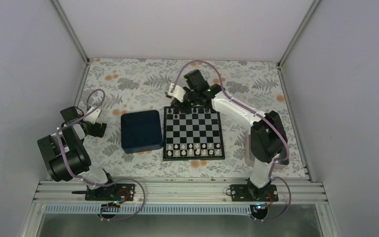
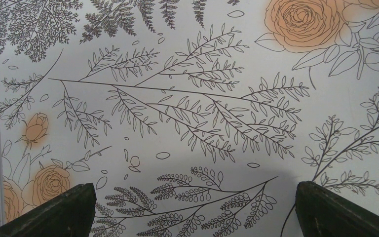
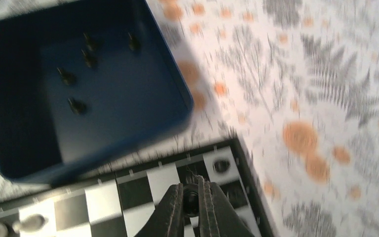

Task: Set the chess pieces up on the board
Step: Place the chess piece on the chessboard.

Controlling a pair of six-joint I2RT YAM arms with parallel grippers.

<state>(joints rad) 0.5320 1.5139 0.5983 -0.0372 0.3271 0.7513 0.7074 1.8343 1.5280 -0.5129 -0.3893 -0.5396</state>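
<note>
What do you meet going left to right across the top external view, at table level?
Left arm → dark blue tray → board → right arm's elbow. The right fingers, shut on a black chess piece, overlap the board, so they are left out.

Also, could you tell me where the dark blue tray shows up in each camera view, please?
Top external: the dark blue tray sits left of centre, just left of the board.
Left wrist: not in it; only the floral cloth shows.
Right wrist: upper left, with a few black pieces inside, above the board's corner.
Shared landmark: the board, beside the tray in both of those views.
</note>
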